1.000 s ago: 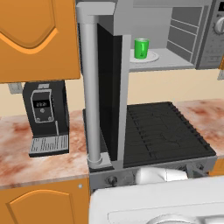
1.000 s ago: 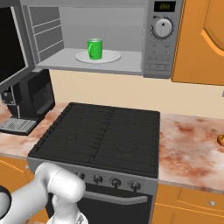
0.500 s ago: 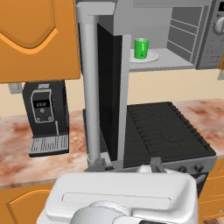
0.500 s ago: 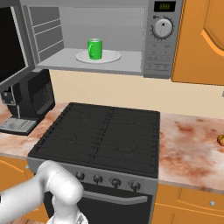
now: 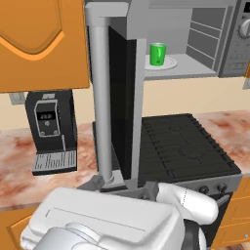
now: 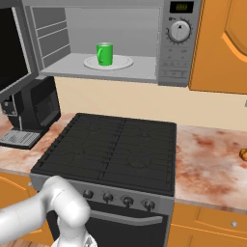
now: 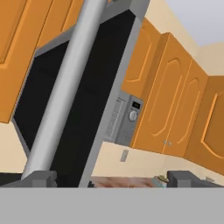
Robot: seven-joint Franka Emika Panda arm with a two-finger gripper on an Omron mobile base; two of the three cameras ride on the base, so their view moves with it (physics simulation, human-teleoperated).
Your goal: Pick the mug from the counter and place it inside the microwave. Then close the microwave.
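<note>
The mug (image 6: 104, 53) is standing upright on the white plate (image 6: 123, 62) inside the microwave (image 6: 179, 46), near the middle of the cavity floor; from the left base camera the mug (image 5: 157, 53) is showing just past the edge of the door (image 5: 122, 97). The door is hanging wide open, swung out over the stove (image 6: 116, 149) with its dark glass edge-on and its long grey handle (image 5: 101, 97) running vertically down the front.

The gripper (image 7: 111, 177) is sitting low in front of the door with its jaws spread wide and nothing between them; one fingertip (image 7: 39, 179) is rising beside the foot of the handle (image 7: 65, 92) and the other (image 7: 188, 178) is standing well apart. The hand camera is looking up along the door's outer face (image 7: 83, 100) toward the control panel (image 7: 130, 118) and the orange cabinets (image 7: 170, 100).

On the counter (image 6: 212, 159), a black coffee machine (image 5: 51, 129) is standing against the wall to the left of the stove, and a small orange-brown lump (image 6: 244, 154) is lying near the counter's right edge. The arm (image 6: 53, 212) is bending low in front of the stove's knobs (image 6: 118, 198).
</note>
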